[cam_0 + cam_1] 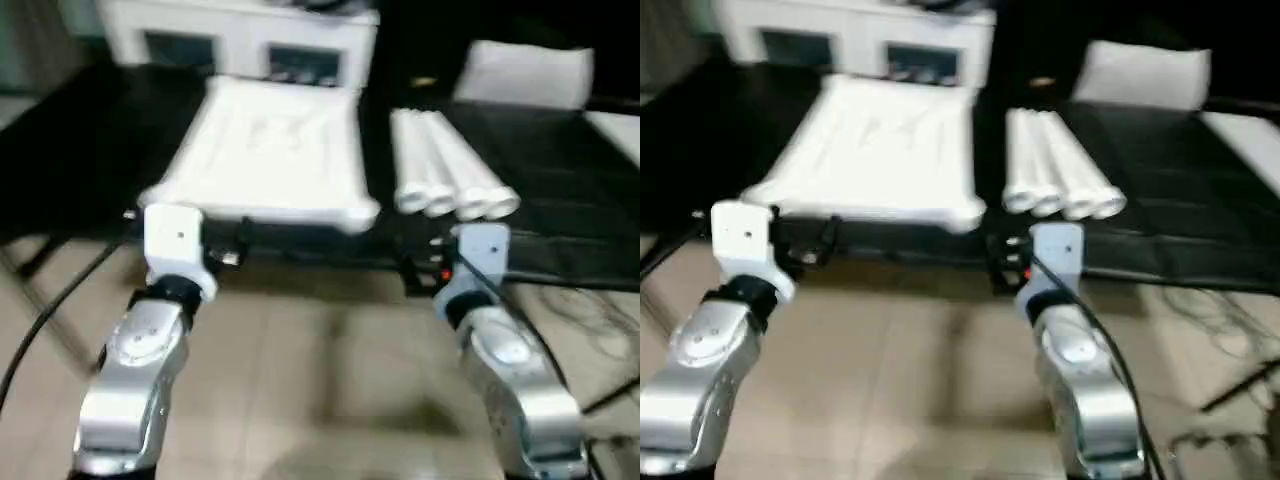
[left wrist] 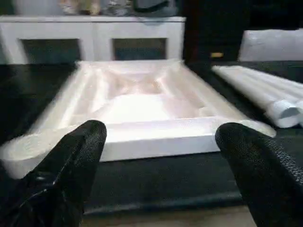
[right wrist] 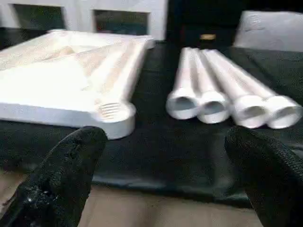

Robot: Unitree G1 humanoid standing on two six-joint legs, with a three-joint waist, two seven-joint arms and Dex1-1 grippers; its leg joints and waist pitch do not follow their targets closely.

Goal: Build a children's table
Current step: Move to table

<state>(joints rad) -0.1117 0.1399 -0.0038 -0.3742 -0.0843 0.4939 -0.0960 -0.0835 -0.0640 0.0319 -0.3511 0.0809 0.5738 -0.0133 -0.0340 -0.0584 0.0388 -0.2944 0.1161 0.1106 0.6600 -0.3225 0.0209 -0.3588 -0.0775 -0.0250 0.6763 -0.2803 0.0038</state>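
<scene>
- White tabletop (image 1: 270, 155) lies ribs-up, centre frame, on the black counter (image 1: 90, 160).
- Four legs (image 1: 450, 165) lie beside it; pillow-like block (image 1: 525, 72) upper right.
- Left end effector (image 2: 156, 156) and right end effector (image 3: 163, 161) released, empty.

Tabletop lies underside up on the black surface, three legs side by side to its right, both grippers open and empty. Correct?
Not quite: four legs lie there, not three; the right wrist view shows four open ends. The tabletop, left gripper and right gripper are as stated.
</scene>
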